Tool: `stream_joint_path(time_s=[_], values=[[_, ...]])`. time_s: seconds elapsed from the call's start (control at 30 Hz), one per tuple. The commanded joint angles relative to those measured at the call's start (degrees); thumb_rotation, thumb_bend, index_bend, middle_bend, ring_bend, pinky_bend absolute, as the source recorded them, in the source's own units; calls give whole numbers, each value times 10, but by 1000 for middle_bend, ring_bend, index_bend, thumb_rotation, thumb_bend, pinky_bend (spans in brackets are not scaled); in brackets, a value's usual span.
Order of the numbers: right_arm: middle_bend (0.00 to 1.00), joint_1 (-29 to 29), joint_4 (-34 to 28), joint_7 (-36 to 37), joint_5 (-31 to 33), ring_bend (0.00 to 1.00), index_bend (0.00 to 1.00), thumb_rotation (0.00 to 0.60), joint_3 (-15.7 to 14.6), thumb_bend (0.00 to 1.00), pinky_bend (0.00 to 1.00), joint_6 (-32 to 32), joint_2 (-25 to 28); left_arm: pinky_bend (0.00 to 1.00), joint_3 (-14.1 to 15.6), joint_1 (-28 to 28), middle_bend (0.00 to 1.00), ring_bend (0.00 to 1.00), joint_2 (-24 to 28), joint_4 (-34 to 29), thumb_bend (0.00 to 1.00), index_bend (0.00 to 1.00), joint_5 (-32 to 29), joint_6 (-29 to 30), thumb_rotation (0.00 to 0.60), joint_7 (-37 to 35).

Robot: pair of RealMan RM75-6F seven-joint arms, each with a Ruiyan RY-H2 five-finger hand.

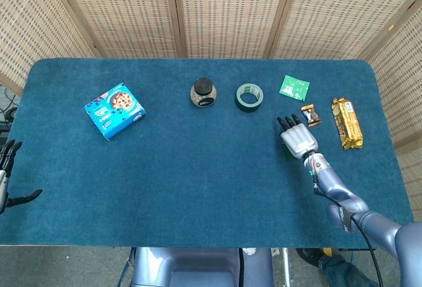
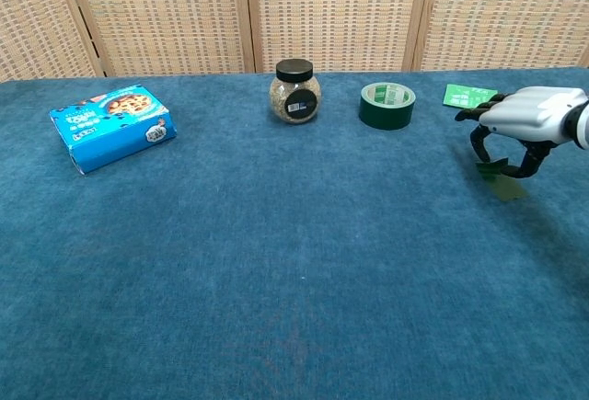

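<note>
- Right hand (image 1: 296,138): palm down over the right part of the table (image 1: 198,188), fingers curled under. In the chest view a small green piece (image 2: 488,166) showed between the fingertips, one edge bent up and the rest still on the cloth, so it appeared to be pinched there.
- The small green piece itself lay under the palm and was mostly hidden. From the head camera only a green sliver showed at the hand's 8 o'clock edge.
- Step in hand, as judged: the pick-up, with just the piece's edge raised off the surface.
- Next move, as judged: it would call for a firm pinch and a level lift, since the piece looked thin and light.
- Neighbours, head view, clock positions from the right hand:
  - wrapped candy (image 1: 310,115) just beside at 1 o'clock
  - green sachet (image 1: 294,87) at 12
  - snack bar (image 1: 347,123) at 3
  - tape roll (image 1: 249,97) and jar (image 1: 203,92) at 10
  - blue box (image 1: 115,109) well apart at 9
- Left hand (image 1: 6,171): off the table's left edge at 9 o'clock, fingers spread, holding nothing.
</note>
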Motion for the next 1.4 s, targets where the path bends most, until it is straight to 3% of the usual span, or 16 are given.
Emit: stream_joint_path(time_s=[0.03,0.83,1.4], values=[[3,0,18,11,-7,0,423,600,-1,466,0,5,-10,0,0,0,0,0,0,0,0,0,0,1,600,0],[21,23,173,85,-43,0,452,600,-8,466,0,-20,-86,0,0,-1,0,0,0,-2,0,0,-1,-1,600,3],[21,24,206,100,-55,0,452,600,-14,466,0,-35,-105,0,1,-3,0,0,-2,-1,0,0,-4,-6,600,8]])
